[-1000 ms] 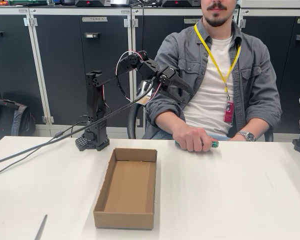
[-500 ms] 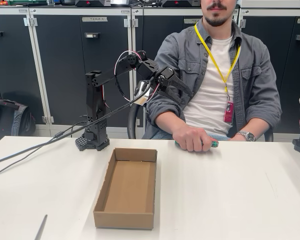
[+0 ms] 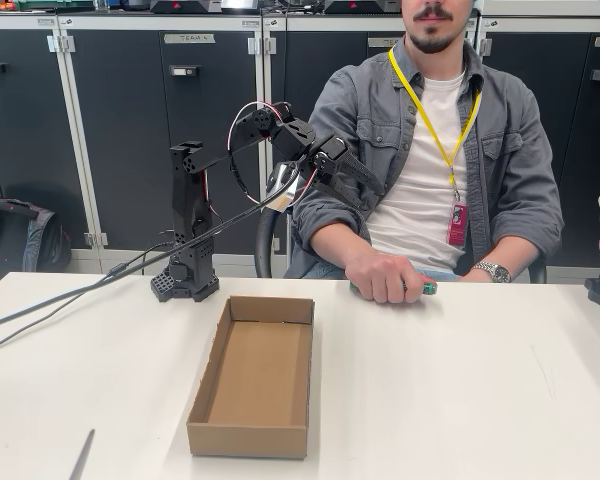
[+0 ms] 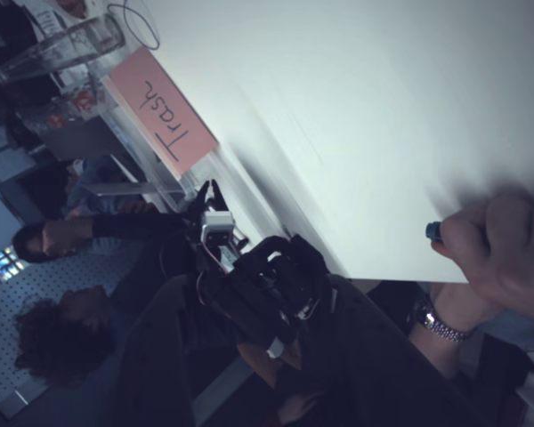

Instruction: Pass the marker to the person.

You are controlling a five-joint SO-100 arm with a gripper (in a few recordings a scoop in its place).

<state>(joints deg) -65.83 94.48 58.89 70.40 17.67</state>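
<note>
Nearest in the fixed view, a thin grey rod [image 3: 81,455] lies at the front-left edge of the white table [image 3: 460,400], and beyond it an open cardboard box [image 3: 255,375] sits with nothing showing inside it. Past the box, near the table's far edge, the person's hand [image 3: 383,277] rests on the tabletop, closed into a fist around the marker [image 3: 429,288], whose green end pokes out on the right of the fist; in the wrist view the same fist [image 4: 503,253] shows with a small blue-green tip [image 4: 433,231] at its edge and a silver wristwatch [image 4: 438,326] on the other arm below. So the marker sits in the person's grip, not the robot's, and by that measure the hand-over looks done. Behind and left of the hand, the black arm rises from its base [image 3: 187,280] at the far-left of the table, and its gripper [image 3: 365,180] hangs in the air in front of the person's upper arm, well above the tabletop and apart from the fist. Nothing green shows between its fingers, so it appears to carry nothing, but whether they stand parted or pressed together I cannot tell against the dark sleeve. What is left, at most, is for the arm to return to rest. Farthest back stand grey cabinet doors [image 3: 130,130].
</note>
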